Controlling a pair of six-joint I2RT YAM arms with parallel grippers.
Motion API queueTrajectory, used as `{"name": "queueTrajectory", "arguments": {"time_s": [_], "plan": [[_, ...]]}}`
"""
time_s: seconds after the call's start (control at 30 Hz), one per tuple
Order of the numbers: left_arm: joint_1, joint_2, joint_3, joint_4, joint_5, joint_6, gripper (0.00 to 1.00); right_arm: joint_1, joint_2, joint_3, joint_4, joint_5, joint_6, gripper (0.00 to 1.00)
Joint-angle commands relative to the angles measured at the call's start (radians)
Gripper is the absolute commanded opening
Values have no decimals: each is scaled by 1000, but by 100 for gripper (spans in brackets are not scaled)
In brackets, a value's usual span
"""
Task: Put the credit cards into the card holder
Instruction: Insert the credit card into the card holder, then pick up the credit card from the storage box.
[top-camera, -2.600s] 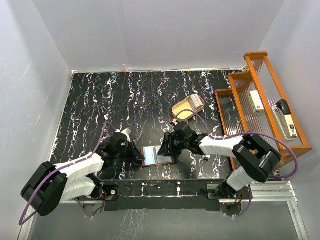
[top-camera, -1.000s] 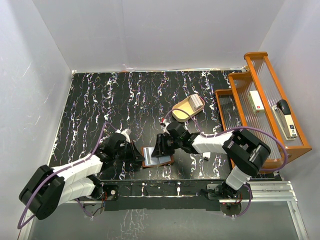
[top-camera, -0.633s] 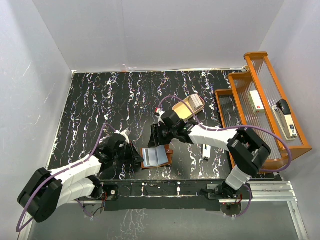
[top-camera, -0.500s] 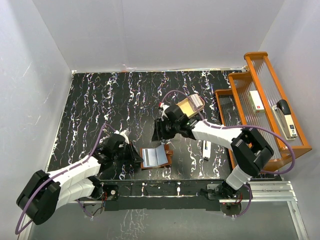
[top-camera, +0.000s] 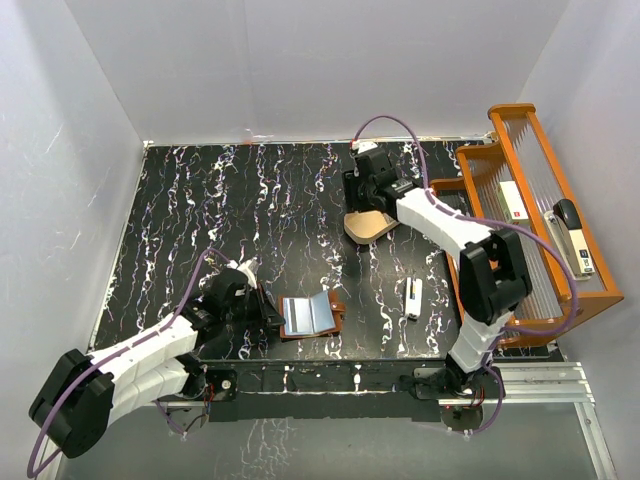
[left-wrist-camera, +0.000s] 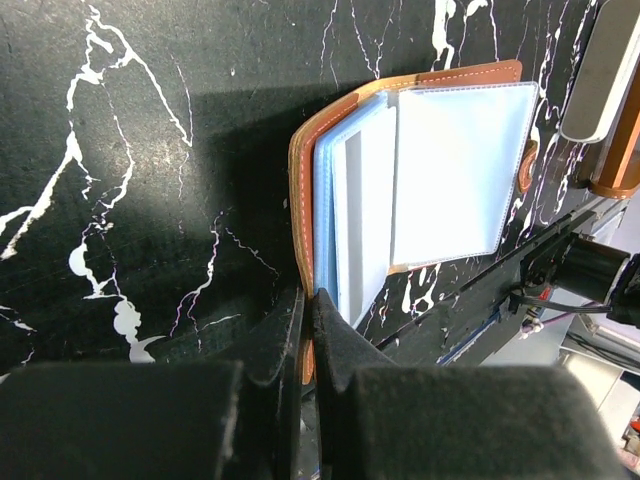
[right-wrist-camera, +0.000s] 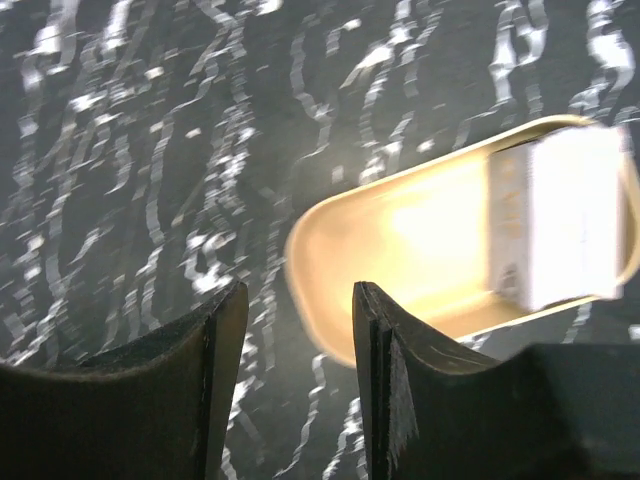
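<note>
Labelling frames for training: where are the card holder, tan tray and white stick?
card holder (left-wrist-camera: 455, 165), left wrist view, clear right-hand pocket
tan tray (right-wrist-camera: 400, 240), right wrist view, bare floor
white stick (top-camera: 413, 299), top view, its middle

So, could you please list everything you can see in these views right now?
open brown leather bifold wallet with blue-grey pockets: one, brown, near-centre of the table
tan oval tray: one, tan, far-centre of the table
pale rectangular cards: blurred stack, count unclear, whitish, at one end of the tray
narrow white oblong stick: one, white, right of the wallet
orange wooden tiered rack: one, orange, right edge
small white box with a red mark: one, white, on the rack
black-and-white stapler: one, on the rack
black white-veined marbled table: one, under everything
left arm: one, white and black, jaws shut on the wallet's left edge
right arm: one, white and black, jaws open above the tray
</note>
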Motion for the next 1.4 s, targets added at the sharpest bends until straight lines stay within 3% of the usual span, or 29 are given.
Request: {"name": "queueTrajectory", "arguments": {"time_s": [0.0,0.3,0.47,0.8,0.93,1.17,1.37], "plan": [[-4,-20,41,-33,8,19,0,-47,98,142,-60,189,-138,45],[-4,-11,39,5,54,14,0,-110,264,269,-111,278,-248,51],[-4,-6,11,48,63,-8,0,-113,323,302,-146,407,-262,51],[-4,-26,0,64,75,-12,0,-115,346,304,-152,513,-239,48],[-4,-48,3,44,71,-9,0,-114,341,295,-151,464,-233,46],[-4,-65,14,19,60,1,0,-115,354,252,-143,466,-261,62],[-4,-63,13,21,60,2,0,-114,360,245,-132,529,-269,59]]}}
